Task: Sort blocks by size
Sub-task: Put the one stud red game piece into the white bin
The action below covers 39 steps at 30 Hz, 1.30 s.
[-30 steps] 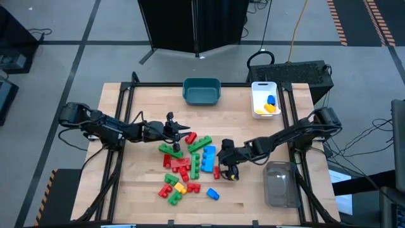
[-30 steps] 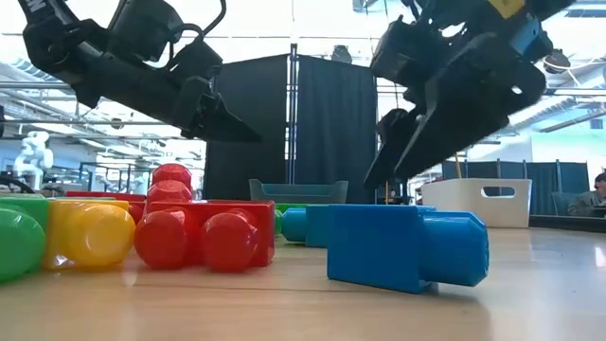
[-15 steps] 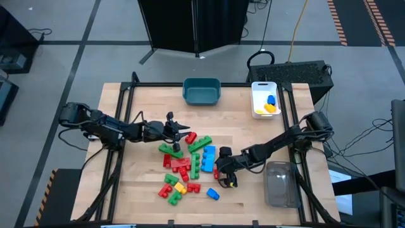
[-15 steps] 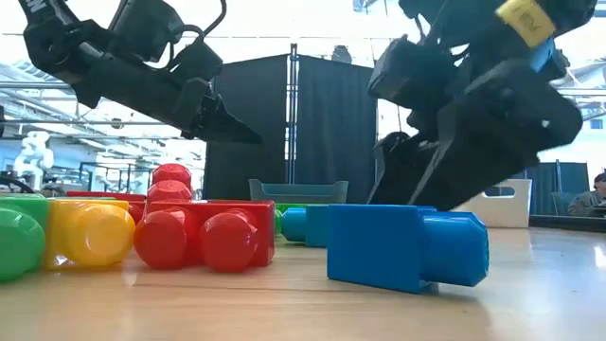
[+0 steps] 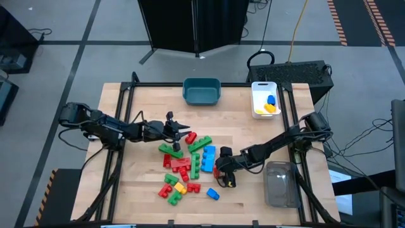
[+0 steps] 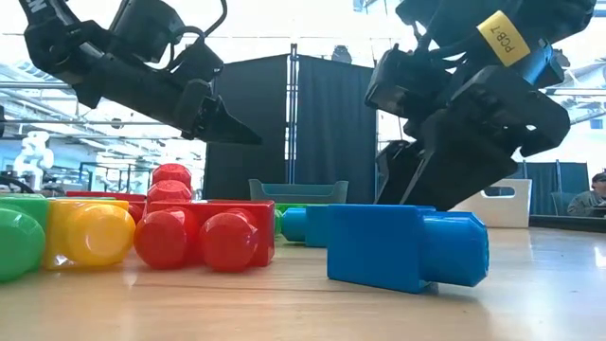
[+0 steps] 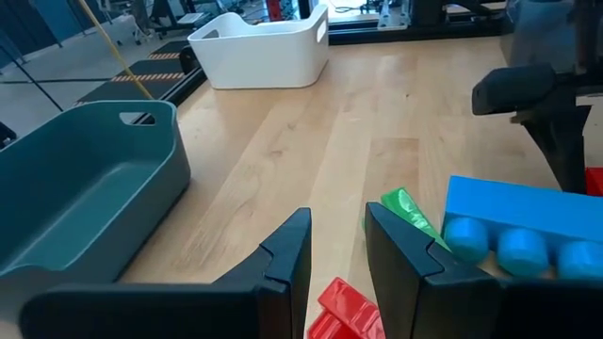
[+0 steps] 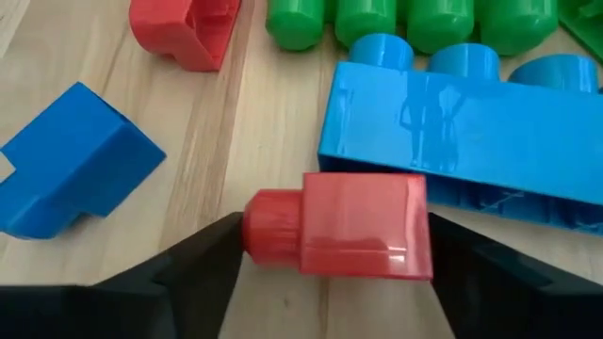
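A: Where does the right pincer (image 8: pixel 330 282) stand?

B: Low at the 3 o'clock edge of the pile, fingers spread wide with a short red brick (image 8: pixel 344 228) lying between them. In the past second it has come down from higher up toward 5 o'clock, and the jaws have begun to narrow. They do not yet press the brick, so I judge this the start of a grasp, nothing held yet.

A: And what does that mean for the sorting?

B: One short brick is about to be lifted. The blocks (image 5: pixel 185 168) mostly lie heaped at the counter (image 5: pixel 139 190) centre, so the job looks early.

A: What crowds the brick?

B: A long blue brick (image 8: pixel 471 127) lies just beside it, at 12 o'clock in the wrist view, apparently touching its edge. A small blue brick (image 8: pixel 71 179) lies near at 9 o'clock, clear of the fingers. Closing could nudge the long blue one.

A: The left pincer (image 7: pixel 339 254)?

B: It has not moved. It hovers over the pile's 11 o'clock side, jaws narrowly apart, gripping nothing.

A: The bins?

B: A teal bin (image 5: pixel 201 90) at 12 o'clock on the counter, a white bin (image 5: pixel 257 101) at 1 o'clock with yellow and blue pieces inside, and a clear bin (image 5: pixel 278 183) at 4 o'clock, just beside the right arm.
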Motion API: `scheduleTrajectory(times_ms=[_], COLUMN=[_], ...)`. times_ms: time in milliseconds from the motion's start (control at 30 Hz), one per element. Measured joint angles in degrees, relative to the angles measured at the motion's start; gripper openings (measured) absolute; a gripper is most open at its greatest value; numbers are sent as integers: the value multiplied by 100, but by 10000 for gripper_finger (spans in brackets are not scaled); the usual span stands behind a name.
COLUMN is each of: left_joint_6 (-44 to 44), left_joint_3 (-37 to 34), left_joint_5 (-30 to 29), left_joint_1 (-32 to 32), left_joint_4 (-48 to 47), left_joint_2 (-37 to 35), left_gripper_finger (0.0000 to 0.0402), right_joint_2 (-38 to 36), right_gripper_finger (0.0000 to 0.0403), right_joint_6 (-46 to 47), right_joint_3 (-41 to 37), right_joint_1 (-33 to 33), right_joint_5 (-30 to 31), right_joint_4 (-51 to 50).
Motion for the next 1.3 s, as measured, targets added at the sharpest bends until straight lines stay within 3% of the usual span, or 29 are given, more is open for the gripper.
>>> scheduleTrajectory(times_ms=[200, 433, 633, 1033, 1300], left_joint_6=[-2, -21, -17, -343, -456], left_joint_3=[0, 0, 0, 0, 0], left_joint_5=[0, 1, 2, -293, -320], left_joint_1=[0, 0, 0, 8, 11], left_joint_4=[0, -2, -22, -35, -35], left_joint_2=[-1, -1, -1, 0, -1], left_gripper_finger=[86, 86, 86, 86, 86], right_joint_2=[0, -191, -855, -2824, -3926], right_gripper_finger=[234, 242, 235, 237, 238], right_joint_6=[-5, -77, -121, 15, 251], right_joint_3=[1, -1, 0, 1, -1], right_joint_1=[-59, -71, -185, -461, -1184], right_joint_5=[2, 4, 64, 1744, 2748], right_joint_4=[25, -210, -1150, -4026, -5489])
